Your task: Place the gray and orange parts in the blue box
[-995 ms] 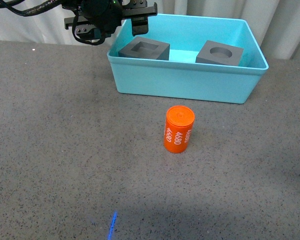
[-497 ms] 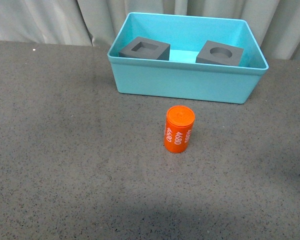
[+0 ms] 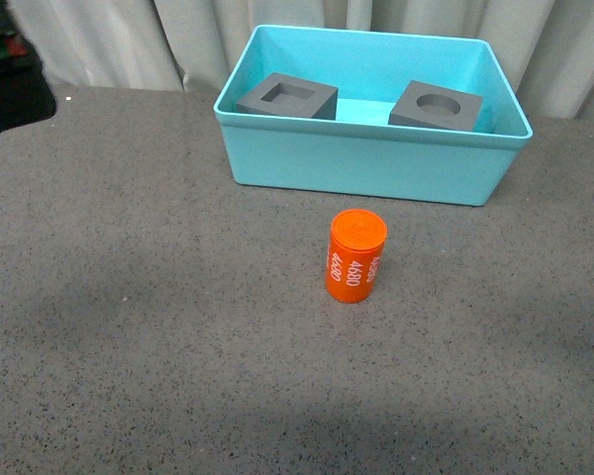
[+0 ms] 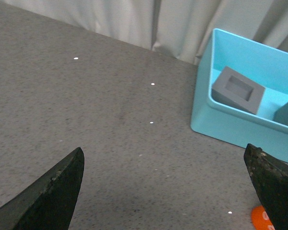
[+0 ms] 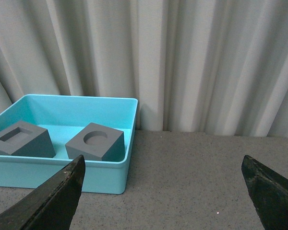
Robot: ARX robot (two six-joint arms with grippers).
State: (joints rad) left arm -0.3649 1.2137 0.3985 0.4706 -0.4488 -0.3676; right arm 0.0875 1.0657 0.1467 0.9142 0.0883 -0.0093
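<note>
Plainly, only the orange cylinder (image 3: 356,255) is outside the box. It stands upright on the worktop (image 3: 129,317), near the front wall of the blue box (image 3: 366,168) but apart from it. Both gray parts already lie inside: the cube with the square recess (image 3: 285,97) toward the left end and the cube with the round recess (image 3: 436,105) toward the right, with bare floor between them.

The cylinder looks rigid and smooth-walled, probably light, with white numbers printed on its side. Being round and taller than it is wide, it seems likely to tip or roll if one finger reaches it before the other. The safest hold looks to be across its width at about mid-height, both fingers closing evenly on the curved wall. A pinch near the top rim could let it swing or slip.

The left tool (image 4: 163,147) is spread wide with nothing between its fingers. It hangs over bare worktop left of the box, and a sliver of the cylinder shows beside one finger. The right tool (image 5: 162,157) is also wide and empty, facing the box's right end and the curtain (image 5: 182,62). In the front view only a dark part of the left arm (image 3: 10,94) shows, at the far left edge, well apart from the cylinder.
</note>
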